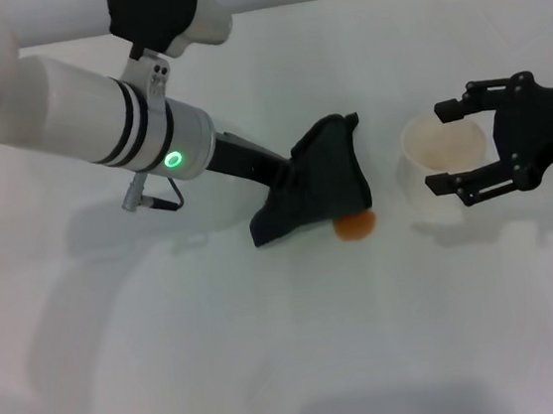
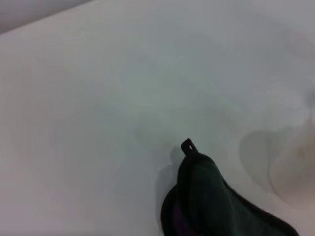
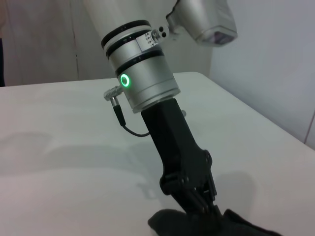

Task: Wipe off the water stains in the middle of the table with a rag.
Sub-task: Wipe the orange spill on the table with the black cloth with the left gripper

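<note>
The left gripper (image 1: 298,179) has its fingers closed on the dark rag (image 1: 319,187), pressing it on the white counter (image 1: 275,367). The orange water stain (image 1: 355,225) shows at the rag's near edge. Beside the stain, the right gripper (image 1: 444,145) holds its fingers wide around a pale cup (image 1: 441,163)

We are reaching our left arm diagonally inward with its tool (image 1: 298,179) clamping downward, while our right tool (image 1: 452,144) is hovering with fingers spread wide.
</note>
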